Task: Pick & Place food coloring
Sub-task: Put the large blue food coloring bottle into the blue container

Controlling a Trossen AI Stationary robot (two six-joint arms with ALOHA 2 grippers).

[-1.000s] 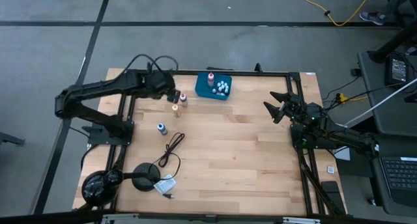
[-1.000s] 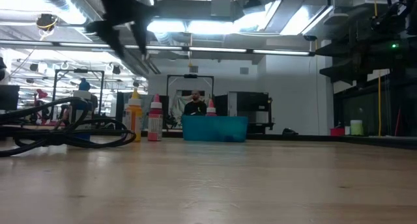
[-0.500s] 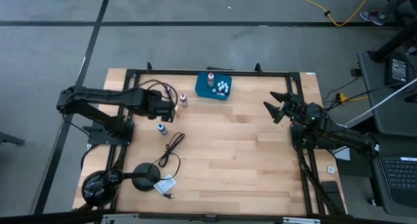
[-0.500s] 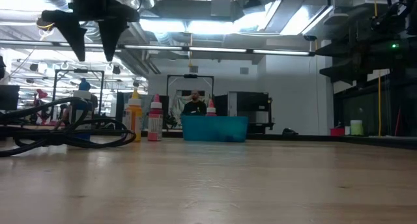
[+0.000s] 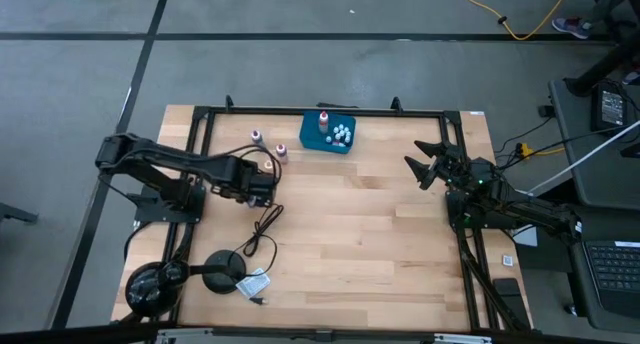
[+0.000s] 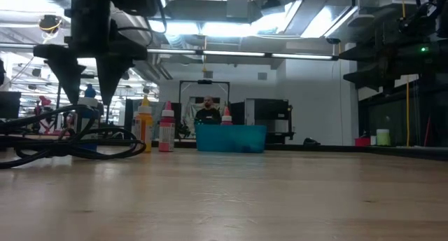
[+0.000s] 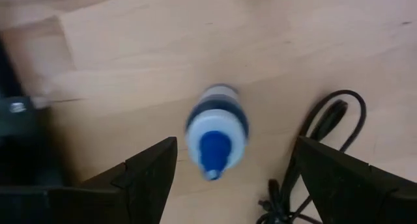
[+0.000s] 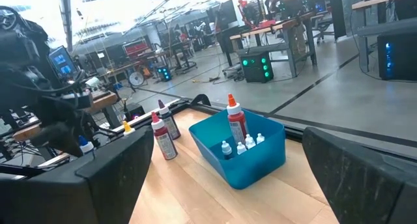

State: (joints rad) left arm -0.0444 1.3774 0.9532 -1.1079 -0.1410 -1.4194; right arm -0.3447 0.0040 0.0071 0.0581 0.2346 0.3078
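Note:
A blue-capped food coloring bottle (image 7: 217, 133) stands upright on the wood table, near the left side. My left gripper (image 5: 257, 190) hangs over it, pointing down, open, with one finger on each side of the cap (image 6: 89, 92) and touching nothing. An orange bottle (image 6: 144, 125) and a red one (image 6: 166, 127) stand farther back. In all, four bottles (image 5: 257, 136) (image 5: 281, 151) stand left of the teal tray (image 5: 318, 144), which holds a red bottle and several tiny white ones (image 8: 241, 146). My right gripper (image 5: 422, 164) waits open at the right edge.
A black cable (image 5: 262, 229) lies coiled just beside the blue bottle toward the near edge, close to one left finger (image 7: 339, 178). A black round base (image 5: 225, 269) and other dark gear (image 5: 150, 286) sit at the near left corner. A black frame rail (image 5: 330, 112) runs around the table.
My left gripper has swung from beside the bottles left of the tray toward the table's near edge and come down, turning about its own axis. It now hangs over the blue-capped bottle, its fingers as wide apart as before. No bottle has moved.

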